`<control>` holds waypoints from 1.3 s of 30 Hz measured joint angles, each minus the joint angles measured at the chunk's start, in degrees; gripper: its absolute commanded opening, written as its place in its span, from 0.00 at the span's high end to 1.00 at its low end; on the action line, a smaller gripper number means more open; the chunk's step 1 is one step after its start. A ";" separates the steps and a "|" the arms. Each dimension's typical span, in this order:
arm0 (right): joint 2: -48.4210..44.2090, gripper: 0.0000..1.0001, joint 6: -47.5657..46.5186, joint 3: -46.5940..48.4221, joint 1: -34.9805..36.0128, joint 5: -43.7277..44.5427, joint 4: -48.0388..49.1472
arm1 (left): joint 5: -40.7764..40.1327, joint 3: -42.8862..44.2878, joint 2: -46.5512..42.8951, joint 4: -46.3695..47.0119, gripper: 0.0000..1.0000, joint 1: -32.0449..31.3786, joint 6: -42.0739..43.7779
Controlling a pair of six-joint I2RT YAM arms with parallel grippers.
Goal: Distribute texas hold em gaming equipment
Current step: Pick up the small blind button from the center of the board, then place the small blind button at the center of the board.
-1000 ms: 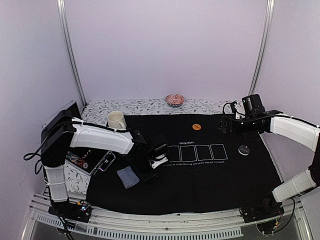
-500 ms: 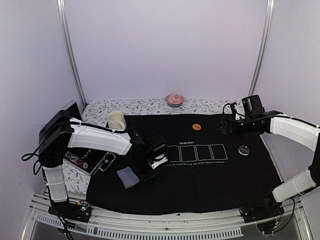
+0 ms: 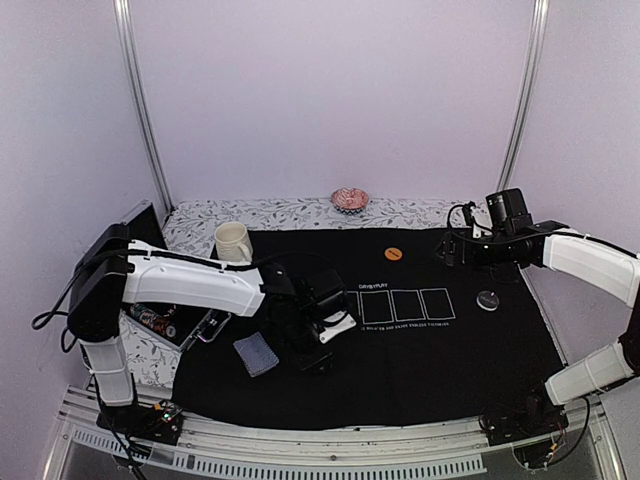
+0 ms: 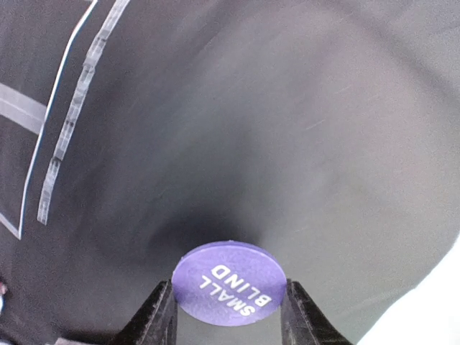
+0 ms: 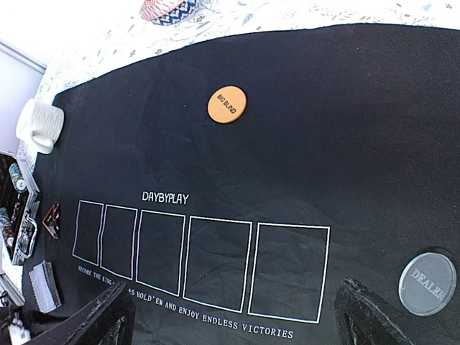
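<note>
My left gripper (image 4: 228,320) is shut on a purple round button (image 4: 228,282) lettered SMALL BLIND, one finger on each edge, and holds it just above the black mat (image 3: 430,365). In the top view that left gripper (image 3: 325,345) hangs near the left end of the printed card boxes (image 3: 400,304). My right gripper (image 5: 233,316) is open and empty, high over the mat's right side. An orange BIG BLIND button (image 5: 227,104) lies at the far middle of the mat and a grey-black DEALER button (image 5: 427,283) at the right. A blue-grey card deck (image 3: 256,353) lies at the front left, with a red-outlined triangle (image 5: 52,219) near it.
A cream mug (image 3: 232,240) stands at the mat's far left corner. A pink ruffled dish (image 3: 349,199) sits on the flowered cloth behind the mat. An open black case of chips lies at the mat's left edge.
My left gripper has closed a little on the purple button and moved right and toward the front edge with it. The right arm has barely moved.
</note>
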 measured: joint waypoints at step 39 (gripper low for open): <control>-3.19 0.01 0.24 0.00 0.00 0.00 -1.44 | 1.22 17.53 14.36 -1.18 0.20 -10.56 5.31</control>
